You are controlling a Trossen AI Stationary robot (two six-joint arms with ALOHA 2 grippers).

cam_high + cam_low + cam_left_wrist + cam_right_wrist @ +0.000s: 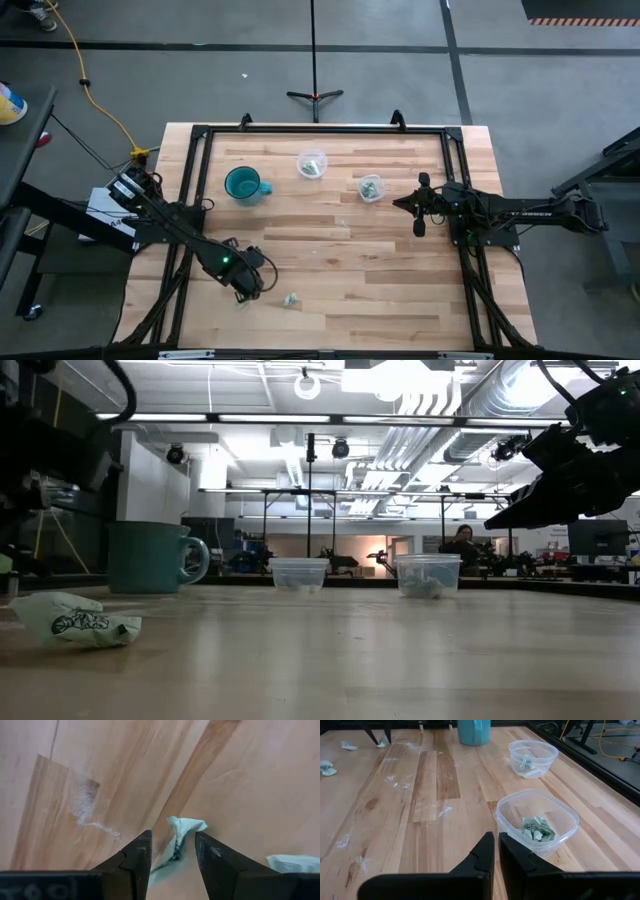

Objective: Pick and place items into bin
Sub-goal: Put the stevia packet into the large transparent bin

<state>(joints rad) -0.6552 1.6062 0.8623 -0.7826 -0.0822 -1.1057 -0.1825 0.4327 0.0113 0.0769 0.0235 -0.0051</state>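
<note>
Crumpled pale green item [179, 840] between narrowly parted fingers of left gripper [172, 851] on desk [340, 250], right gripper [496, 847] nearly closed, empty, beside clear bin [536, 822], teal mug [243, 185] beyond.

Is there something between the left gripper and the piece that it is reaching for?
Nothing visible. The left gripper is open, with the pale green piece already between its fingers on the bare table.

Green-and-whitish piece [176, 851] between the left gripper [172, 856] fingers partly hidden by them, second piece [295, 863] cut off behind a finger, left arm cropped at the low view's edge, print on the crumpled piece [78, 622] unreadable
</note>
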